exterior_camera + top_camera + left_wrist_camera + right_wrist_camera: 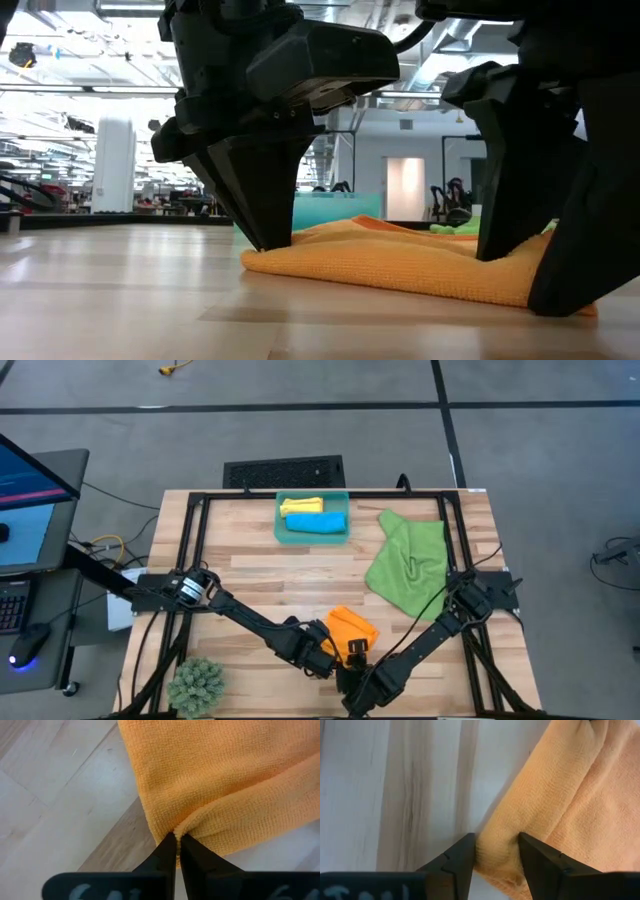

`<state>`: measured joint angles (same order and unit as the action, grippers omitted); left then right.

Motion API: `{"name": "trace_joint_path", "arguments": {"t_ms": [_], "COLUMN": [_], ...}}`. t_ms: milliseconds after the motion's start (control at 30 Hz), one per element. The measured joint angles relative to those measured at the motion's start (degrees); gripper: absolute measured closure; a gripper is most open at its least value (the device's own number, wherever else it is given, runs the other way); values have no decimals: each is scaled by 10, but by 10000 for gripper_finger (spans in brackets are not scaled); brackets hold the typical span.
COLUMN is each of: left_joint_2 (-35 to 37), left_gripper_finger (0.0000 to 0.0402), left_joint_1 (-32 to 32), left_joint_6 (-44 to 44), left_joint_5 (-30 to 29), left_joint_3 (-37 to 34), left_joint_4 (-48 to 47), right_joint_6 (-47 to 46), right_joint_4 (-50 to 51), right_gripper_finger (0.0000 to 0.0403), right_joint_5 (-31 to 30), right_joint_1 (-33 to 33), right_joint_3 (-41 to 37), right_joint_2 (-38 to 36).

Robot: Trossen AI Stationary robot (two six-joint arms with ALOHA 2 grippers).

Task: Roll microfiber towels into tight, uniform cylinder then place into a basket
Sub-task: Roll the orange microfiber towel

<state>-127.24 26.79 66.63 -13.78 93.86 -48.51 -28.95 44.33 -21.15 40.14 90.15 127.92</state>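
Left gripper (177,837) is down on the table (250,575) at the near edge, fingers pressed together on a pinch of the orange towel (352,628), right at the cloth's edge. The towel lies folded and bunched just ahead of those fingertips (in the low view it sits flat on the wood, between both arms). Just beside it, the right gripper (497,851) is down too, fingers spread a little with a fold of the same orange cloth between them. Farther beyond both grippers, the basket (312,536) holds the yellow towel (300,506) and blue towel (317,522), rolled, side by side. Off to the right of the basket, the green towel (408,563) lies loose and crumpled.
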Motion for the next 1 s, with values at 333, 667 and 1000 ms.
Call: {"name": "trace_joint_path", "arguments": {"t_ms": [333, 667, 1000], "left_joint_2": [-1, 0, 3], "left_gripper_finger": [337, 254, 230], "left_joint_1": [6, 6, 13], "left_joint_6": [-61, -91, -156], "left_joint_5": [-21, -16, -13], "left_joint_3": [0, 1, 1], "left_joint_4": [-2, -33, -52], "right_joint_6": [-31, -42, -42], "right_joint_4": [2, 2, -8], "right_gripper_finger": [321, 369, 384], "right_joint_5": [-4, -7, -11], "right_joint_1": [0, 6, 19], "right_joint_3": [-2, -3, -4], "right_joint_2": [2, 2, 3]}}
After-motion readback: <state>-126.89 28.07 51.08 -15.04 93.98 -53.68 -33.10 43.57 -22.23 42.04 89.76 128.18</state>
